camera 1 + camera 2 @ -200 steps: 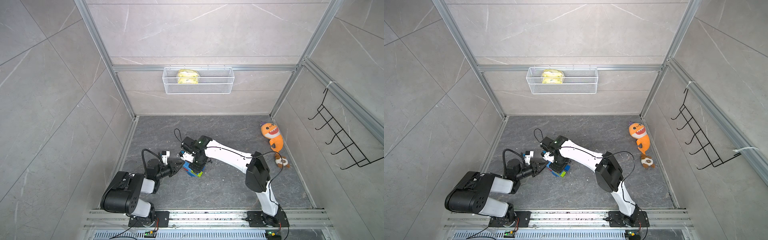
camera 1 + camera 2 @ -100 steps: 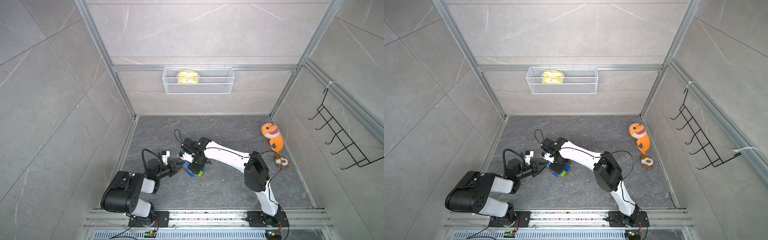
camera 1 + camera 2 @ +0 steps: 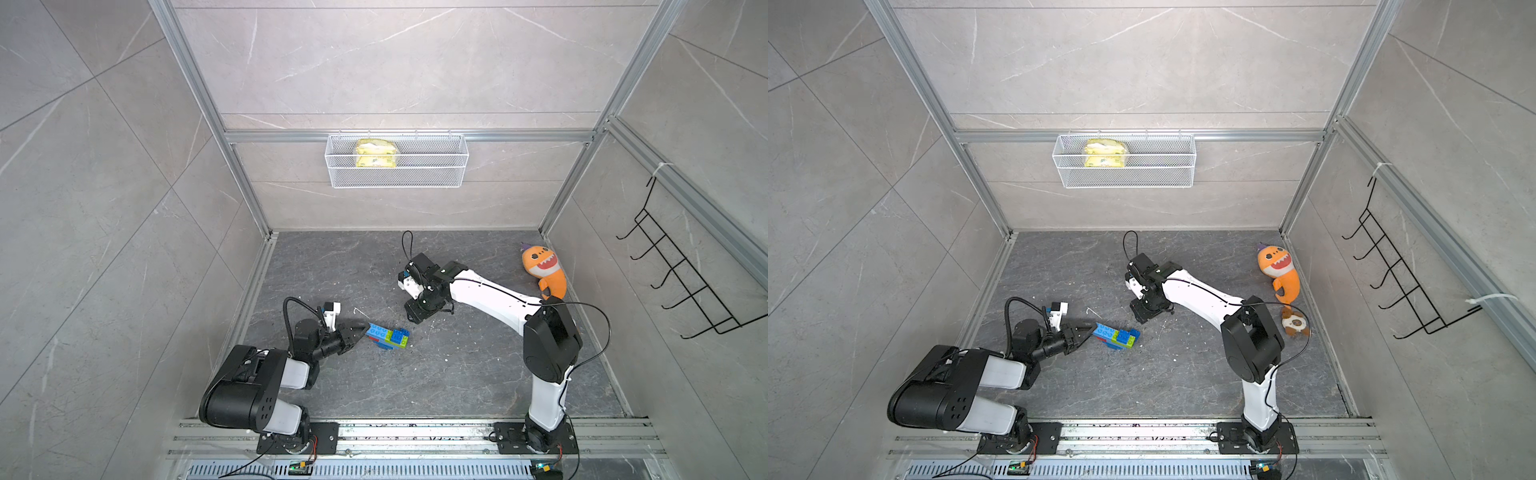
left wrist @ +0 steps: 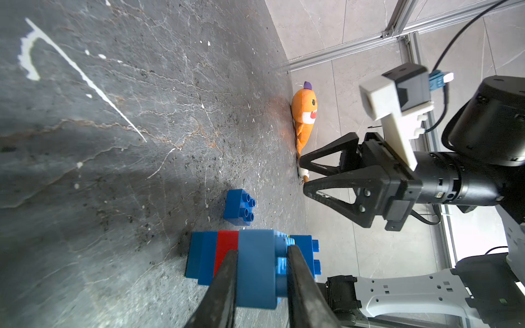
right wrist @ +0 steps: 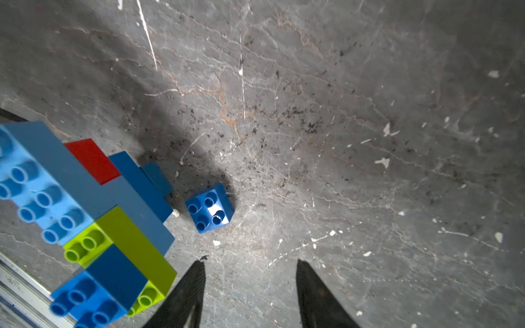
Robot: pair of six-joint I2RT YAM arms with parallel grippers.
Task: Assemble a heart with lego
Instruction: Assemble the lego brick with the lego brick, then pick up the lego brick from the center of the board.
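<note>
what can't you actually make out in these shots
Left wrist view: heart partly covered by left gripper.
Both top views: yellow item in wire basket too small, behind mesh, to identify.
Right wrist view: right gripper shows fingertips only.

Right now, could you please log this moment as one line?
left end effector: shut on heart | right end effector: open, empty | blue brick: loose beside heart

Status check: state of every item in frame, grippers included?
heart: joined clump, clamped at one end.
left gripper: shut on the heart.
right gripper: open, empty, clear of the heart.
loose blue brick: studs up, apart from the heart.
plush shark: lying loose, untouched.
wire basket: hung, holding a yellow packet.
</note>
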